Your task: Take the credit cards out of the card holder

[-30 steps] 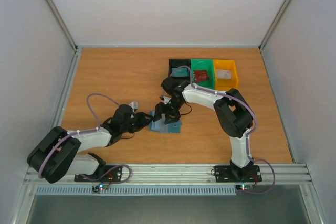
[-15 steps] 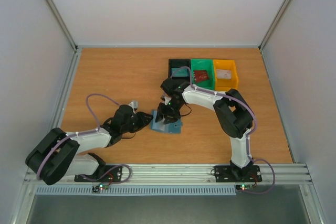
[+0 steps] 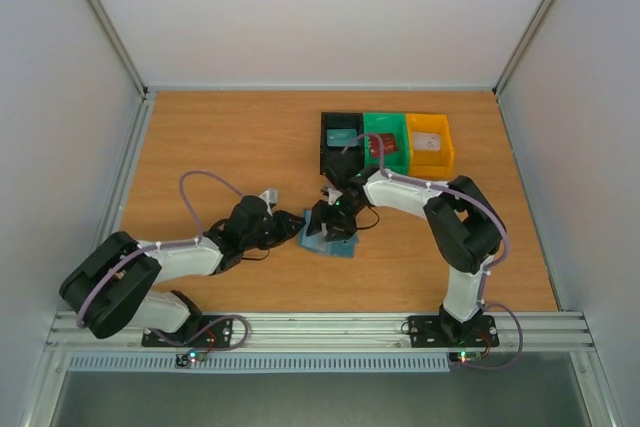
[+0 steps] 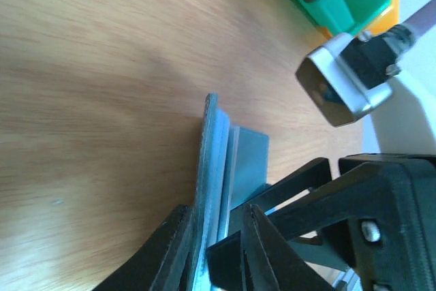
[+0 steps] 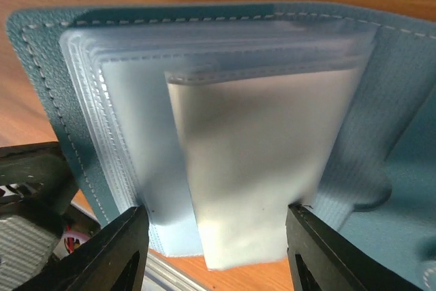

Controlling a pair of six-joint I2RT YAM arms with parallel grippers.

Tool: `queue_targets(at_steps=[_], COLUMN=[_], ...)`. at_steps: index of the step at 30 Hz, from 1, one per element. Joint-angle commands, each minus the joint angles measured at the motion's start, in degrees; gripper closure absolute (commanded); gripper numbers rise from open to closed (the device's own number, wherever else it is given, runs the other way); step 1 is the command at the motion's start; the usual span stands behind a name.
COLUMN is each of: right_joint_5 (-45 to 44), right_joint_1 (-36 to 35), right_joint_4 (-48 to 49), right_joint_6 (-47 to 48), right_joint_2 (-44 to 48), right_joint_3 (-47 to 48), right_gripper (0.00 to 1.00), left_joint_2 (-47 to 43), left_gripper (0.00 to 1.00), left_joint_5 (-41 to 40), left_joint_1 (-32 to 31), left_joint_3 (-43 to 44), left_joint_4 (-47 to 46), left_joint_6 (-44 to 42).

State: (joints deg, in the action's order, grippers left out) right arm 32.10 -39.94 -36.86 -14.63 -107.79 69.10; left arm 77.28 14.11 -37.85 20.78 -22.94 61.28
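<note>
Change since a second ago: left arm (image 3: 180,257) has stretched further right, right arm (image 3: 445,212) has swung its elbow outward, and the card holder (image 3: 338,246) now lies a little more to the right.
Table (image 3: 220,137): brown wood grain, carrying everything below.
Bins: black bin (image 3: 327,147), green bin (image 3: 400,135) and yellow bin (image 3: 443,152) stand touching in a row at the far side, well apart from the holder.
Card holder: blue-grey, near the table's middle between both arms. It is spread open under the right wrist camera, its clear sleeves (image 5: 136,134) fanned out.
Credit cards (image 3: 378,147): the red ones lie in the green bin. The front sleeve holds a pale sheet; I cannot tell if it is a card.
Left gripper (image 4: 214,250): jaws nearly closed, closing around the holder's upright cover edge.
Right gripper (image 5: 218,250): jaws spread wide on either side of the sleeves, gripping nothing.
</note>
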Motion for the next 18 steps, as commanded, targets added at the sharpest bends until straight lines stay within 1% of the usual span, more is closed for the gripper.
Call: queue_targets(at_steps=[1, 3, 8, 10, 12, 14, 15, 18], right_joint_5=[1.03, 0.56, -0.63, -0.92, -0.64, -1.01, -1.07, -0.55], right_joint_1=[2.07, 2.83, 3.81, 4.29, 4.72, 5.44, 5.79, 6.9], right_joint_4=[3.63, 4.23, 2.23, 2.22, 2.13, 1.73, 1.68, 3.04], right_joint_6=[-1.73, -1.77, 0.38, 0.78, 1.25, 1.61, 1.63, 1.48], right_joint_2=[4.79, 6.25, 7.56, 7.96, 8.24, 8.73, 9.18, 10.67], right_joint_3=[-4.51, -6.18, -7.0, -7.57, -8.07, -9.03, -9.74, -12.73], right_gripper=[0.44, 0.43, 0.35, 0.35, 0.37, 0.43, 0.48, 0.69], left_joint_2=[2.88, 3.75, 5.8, 6.96, 8.49, 9.95, 10.6, 12.0], left_gripper=[0.8, 0.82, 0.84, 0.84, 0.84, 0.84, 0.84, 0.82], left_joint_5=[0.0, 0.04, -0.55, -0.49, -0.6, -1.09, -1.32, -1.58], left_joint_1=[-2.91, -3.39, -4.58, -5.4, -5.99, -6.41, -6.57, -6.71], left_joint_3=[3.91, 4.71, 6.25, 6.9, 7.61, 7.99, 8.11, 8.53], left_joint_4=[-6.88, -6.36, -5.47, -6.25, -6.54, -6.4, -6.13, -6.18], left_joint_6=[-0.58, -0.67, -0.28, -0.28, 0.02, 0.84, 1.42, 2.69])
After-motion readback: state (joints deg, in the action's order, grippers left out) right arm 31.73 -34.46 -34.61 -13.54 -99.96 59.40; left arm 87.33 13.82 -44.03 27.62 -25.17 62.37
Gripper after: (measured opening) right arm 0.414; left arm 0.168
